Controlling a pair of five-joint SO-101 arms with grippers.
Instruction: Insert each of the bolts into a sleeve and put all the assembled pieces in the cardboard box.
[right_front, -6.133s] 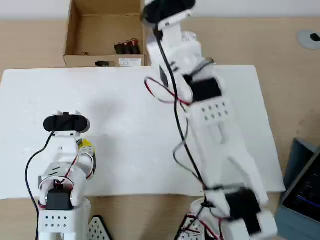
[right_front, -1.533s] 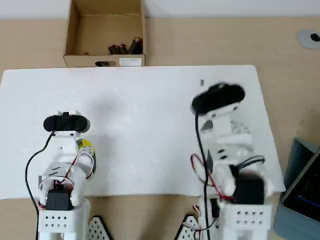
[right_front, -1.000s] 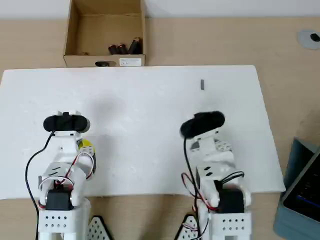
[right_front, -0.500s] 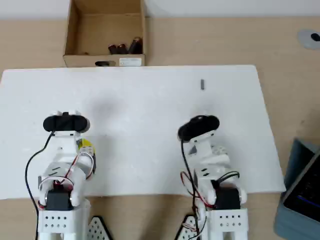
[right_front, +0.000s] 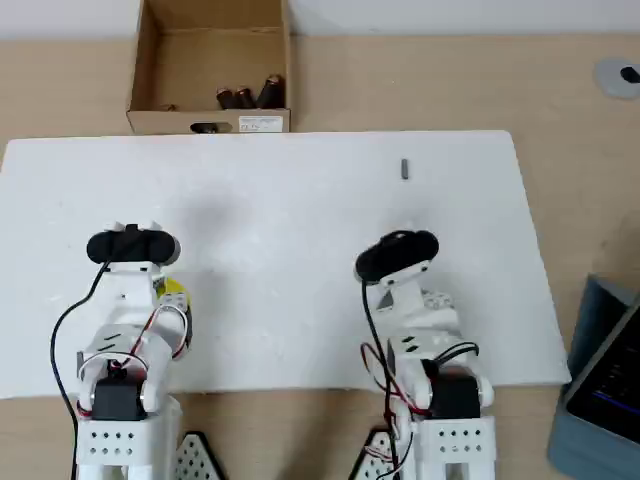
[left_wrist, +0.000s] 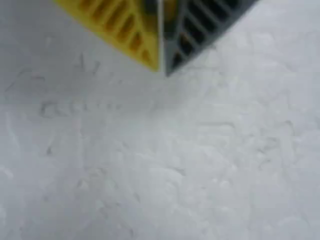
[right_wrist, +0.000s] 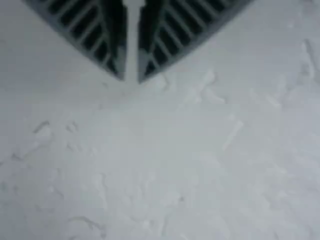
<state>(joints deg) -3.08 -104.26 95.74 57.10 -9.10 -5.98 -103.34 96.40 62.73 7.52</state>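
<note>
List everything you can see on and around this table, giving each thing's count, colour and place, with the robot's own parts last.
cardboard box: one, brown, on the table beyond the mat's far edge.
assembled pieces: about three, dark, inside the box by its near wall.
small piece: one, grey, loose on the mat near its far edge.
mat: one, white, on the table.
table: one, tan.
round object: one, grey, far right corner.
device: one, dark blue-grey, right edge.
left arm: one, white, near edge.
right arm: one, white, near edge.
left gripper: yellow and grey fingers, shut, over the mat.
right gripper: grey fingers, shut, over the mat.
</note>
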